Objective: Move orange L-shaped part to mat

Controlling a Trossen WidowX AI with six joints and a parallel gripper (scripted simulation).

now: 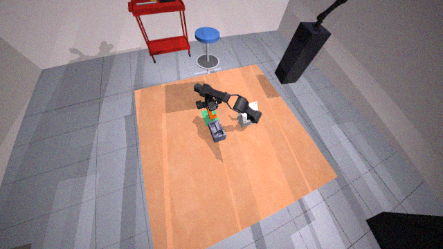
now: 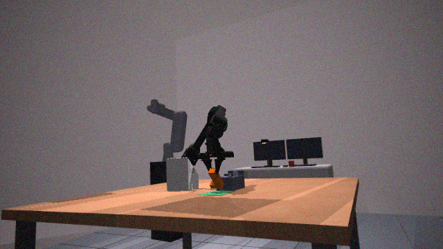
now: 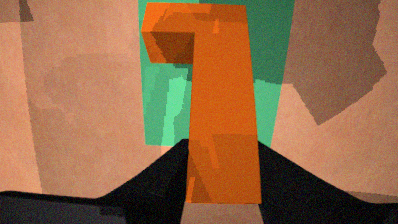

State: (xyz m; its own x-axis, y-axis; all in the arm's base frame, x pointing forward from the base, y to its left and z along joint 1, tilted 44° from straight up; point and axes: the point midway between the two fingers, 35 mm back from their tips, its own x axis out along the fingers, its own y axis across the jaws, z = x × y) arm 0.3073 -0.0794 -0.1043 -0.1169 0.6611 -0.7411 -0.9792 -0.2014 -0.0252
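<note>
Carrying the orange part [image 3: 220,100], clenched at one end between the fingers, hung steeply tilted over the green mat [image 3: 272,60], out of the grey tray [image 1: 217,130] at 5 o'clock on the bench [image 1: 242,173]. Placing step apparently in hand. Next, probably: lowering, laying it flat, top side up, then releasing.

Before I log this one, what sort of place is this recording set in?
Probably a lab or workshop room: a wooden table on a grey tiled floor, a red utility cart and blue stool by the wall, and a desk with two monitors behind. The arm works at the table.
</note>
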